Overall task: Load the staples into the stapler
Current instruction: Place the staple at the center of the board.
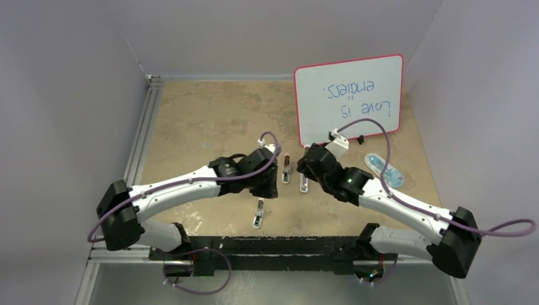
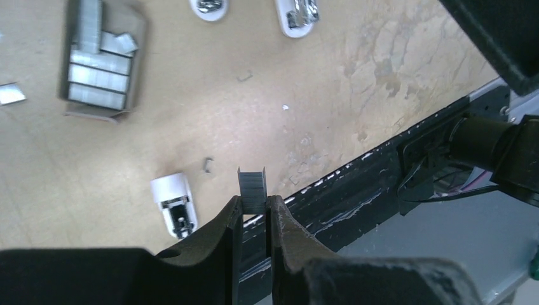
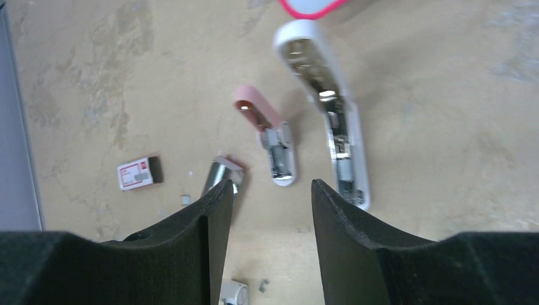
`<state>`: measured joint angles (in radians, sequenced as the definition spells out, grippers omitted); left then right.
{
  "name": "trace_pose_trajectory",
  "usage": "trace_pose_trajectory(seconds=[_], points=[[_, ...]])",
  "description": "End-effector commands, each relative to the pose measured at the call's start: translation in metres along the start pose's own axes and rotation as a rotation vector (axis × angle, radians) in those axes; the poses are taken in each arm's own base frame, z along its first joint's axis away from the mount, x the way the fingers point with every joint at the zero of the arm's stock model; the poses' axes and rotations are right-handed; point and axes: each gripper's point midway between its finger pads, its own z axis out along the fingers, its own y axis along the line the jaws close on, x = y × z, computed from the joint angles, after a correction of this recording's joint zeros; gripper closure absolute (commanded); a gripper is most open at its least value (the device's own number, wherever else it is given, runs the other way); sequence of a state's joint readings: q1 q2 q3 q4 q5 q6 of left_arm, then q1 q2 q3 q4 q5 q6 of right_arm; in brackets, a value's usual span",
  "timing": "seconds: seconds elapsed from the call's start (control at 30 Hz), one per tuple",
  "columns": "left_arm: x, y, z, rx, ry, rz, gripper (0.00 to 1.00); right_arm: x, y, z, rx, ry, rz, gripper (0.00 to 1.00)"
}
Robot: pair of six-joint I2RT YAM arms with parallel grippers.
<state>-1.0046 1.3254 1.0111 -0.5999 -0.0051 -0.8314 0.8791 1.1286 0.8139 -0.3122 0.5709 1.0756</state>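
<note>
the left claw (image 2: 254, 204) is pinched shut on a short strip of staples (image 2: 252, 185), held upright above the desk (image 2: 330, 95) and well apart from the grey tray (image 2: 100, 57), where more strips lie. the right claw (image 3: 268, 194) is part open with nothing in it, above the pink stapler (image 3: 270, 136) and the long white stapler (image 3: 330, 114). which one takes the strip, i cannot tell. to do it well, i judge: turn the strip legs-down, line it up with the open channel, lower slowly, pinch lightly. counted: three staplers, including a small white stapler (image 2: 175, 204); one tray; one red-pink box (image 3: 136, 173); two loose staples (image 2: 208, 164).
</note>
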Motion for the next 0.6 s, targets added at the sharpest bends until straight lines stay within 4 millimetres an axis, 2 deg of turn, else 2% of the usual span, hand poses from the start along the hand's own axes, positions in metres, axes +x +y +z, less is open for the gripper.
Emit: trace_pose_trajectory(seconds=[0.0, 0.23, 0.57], points=[[0.010, -0.018, 0.016, -0.109, 0.026, 0.064, 0.86, -0.003, -0.046, -0.005, 0.109, -0.044, 0.091, 0.49], [0.052, -0.025, 0.063, -0.267, 0.144, 0.120, 0.85, -0.001, -0.074, -0.016, 0.144, -0.055, 0.159, 0.49], [0.075, -0.018, 0.098, -0.288, 0.200, 0.109, 0.85, -0.004, -0.093, -0.025, 0.189, -0.084, 0.193, 0.49]])
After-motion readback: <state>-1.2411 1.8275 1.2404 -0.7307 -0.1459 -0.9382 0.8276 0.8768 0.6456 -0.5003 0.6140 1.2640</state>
